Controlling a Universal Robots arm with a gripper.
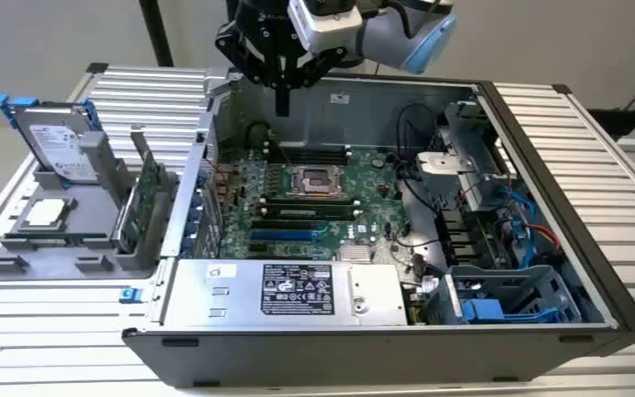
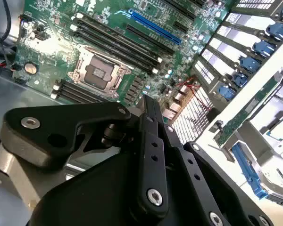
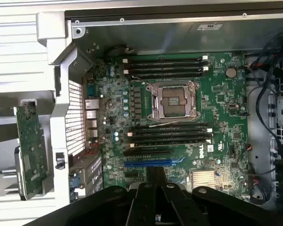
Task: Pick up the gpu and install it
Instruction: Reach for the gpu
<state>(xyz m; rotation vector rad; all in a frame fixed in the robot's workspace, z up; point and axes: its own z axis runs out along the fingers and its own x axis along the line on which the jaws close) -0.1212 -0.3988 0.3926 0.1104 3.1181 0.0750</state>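
The gpu (image 1: 141,201) stands on edge in a grey holder (image 1: 69,248) outside the case, at the exterior view's left, its green board showing. It also appears in the first wrist view as the gpu (image 3: 30,150) and edge-on in the second wrist view as the gpu (image 2: 247,113). My gripper (image 1: 282,101) hangs above the back of the open computer case (image 1: 406,347), over the motherboard (image 1: 307,207), well apart from the card. Its fingers (image 3: 155,176) are shut together with nothing between them. A blue card slot (image 3: 148,163) lies on the board below them.
A silver hard drive (image 1: 59,136) in a blue frame and a processor (image 1: 47,213) share the holder. Inside the case are the power supply (image 1: 284,289), a drive cage (image 1: 505,298) and loose cables (image 1: 417,165). Slatted white table (image 1: 31,331) surrounds the case.
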